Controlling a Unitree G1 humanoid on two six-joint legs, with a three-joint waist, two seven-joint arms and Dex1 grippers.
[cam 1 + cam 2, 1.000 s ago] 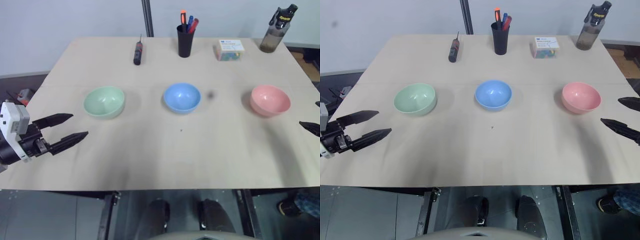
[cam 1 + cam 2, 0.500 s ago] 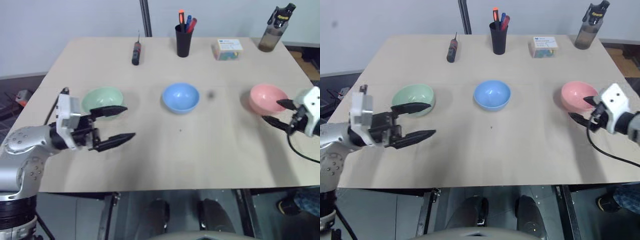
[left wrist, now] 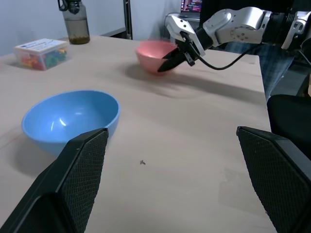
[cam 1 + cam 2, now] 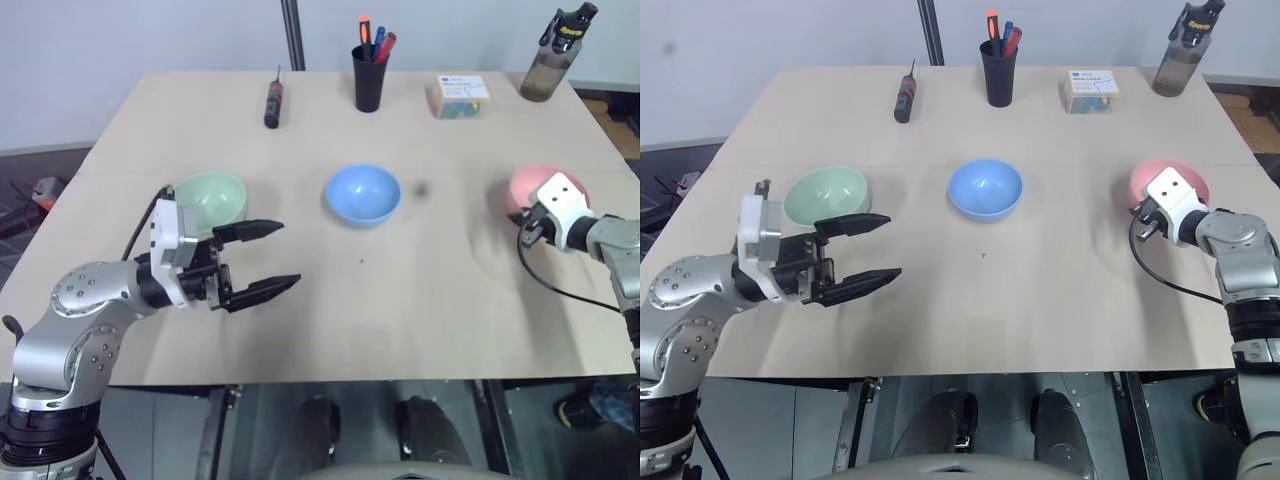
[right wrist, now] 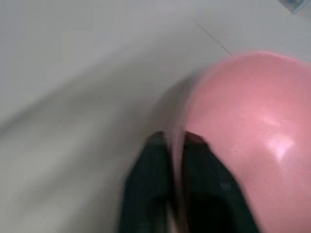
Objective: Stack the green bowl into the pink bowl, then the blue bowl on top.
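Three bowls stand in a row across the table: the green bowl [image 4: 208,200] on the left, the blue bowl [image 4: 363,193] in the middle, the pink bowl [image 4: 533,182] on the right. My left gripper [image 4: 285,255] hovers open just in front and to the right of the green bowl, pointing toward the blue bowl, with nothing between its fingers. My right gripper [image 5: 177,141] is shut on the near rim of the pink bowl [image 5: 243,121], one finger inside and one outside. The left wrist view shows that grip from the side, at the pink bowl's [image 3: 150,51] edge.
Along the table's far edge lie a screwdriver [image 4: 274,104], a black pen cup [image 4: 369,80], a small box of coloured pieces [image 4: 460,98] and a dark bottle [image 4: 553,60]. The bare tabletop [image 4: 400,290] stretches in front of the bowls.
My left gripper swung right from the table's left edge to beside the green bowl, staying open. My right gripper came in from the right, reached the pink bowl and shut on its rim.
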